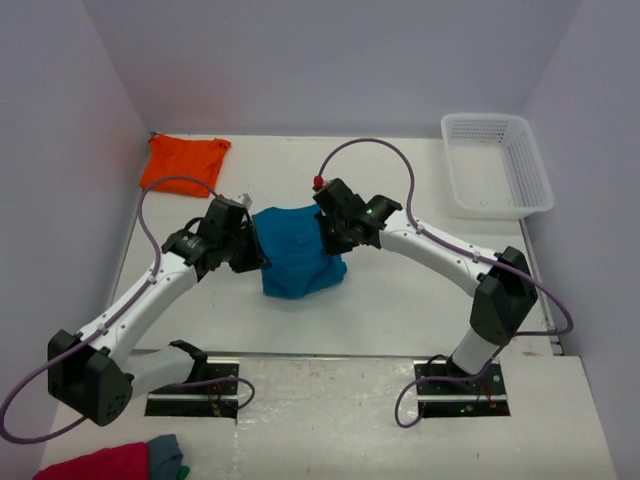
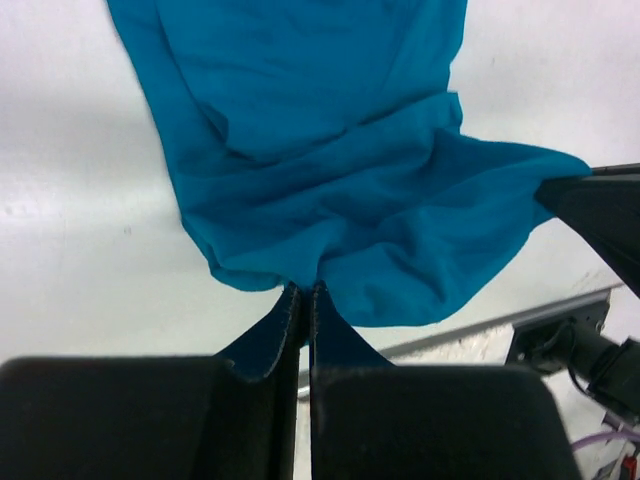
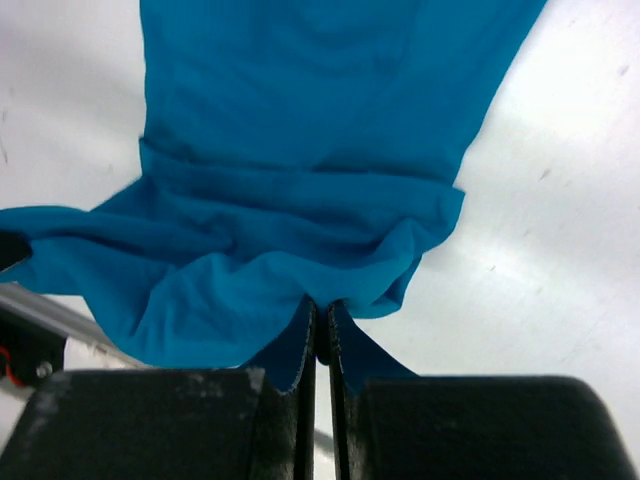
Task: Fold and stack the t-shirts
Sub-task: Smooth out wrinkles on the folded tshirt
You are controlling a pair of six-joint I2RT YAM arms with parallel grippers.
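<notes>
Teal cotton sits at the middle of the overhead view: one teal t-shirt (image 1: 298,262), bunched and lifted between the two arms above the white table (image 1: 400,290). The left gripper (image 1: 258,256) meets the shirt's left edge and the right gripper (image 1: 328,232) its upper right edge, so there are two grippers on one garment. A second tee, the orange t-shirt (image 1: 183,160), lies folded on the table well apart from the teal one, beyond it and to its left, touched by neither arm. That makes two t-shirts in all. One white mesh basket (image 1: 545,185) stands well to the right of the teal t-shirt and further back. Nearer than the teal shirt and far to its left, past the arm bases, lie one crimson cloth (image 1: 95,463) and one grey cloth (image 1: 168,455), touching each other.

From the left wrist, the left gripper (image 2: 303,290) has its two fingers pressed together on a pinch of the teal t-shirt (image 2: 320,150), whose folds hang away from the tips. At the shirt's far right corner a dark part of the right gripper (image 2: 600,205) holds the cloth taut.

From the right wrist, the right gripper (image 3: 322,308) is likewise clamped tight on an edge of the teal t-shirt (image 3: 320,150), which spreads away in layered folds above the table.
</notes>
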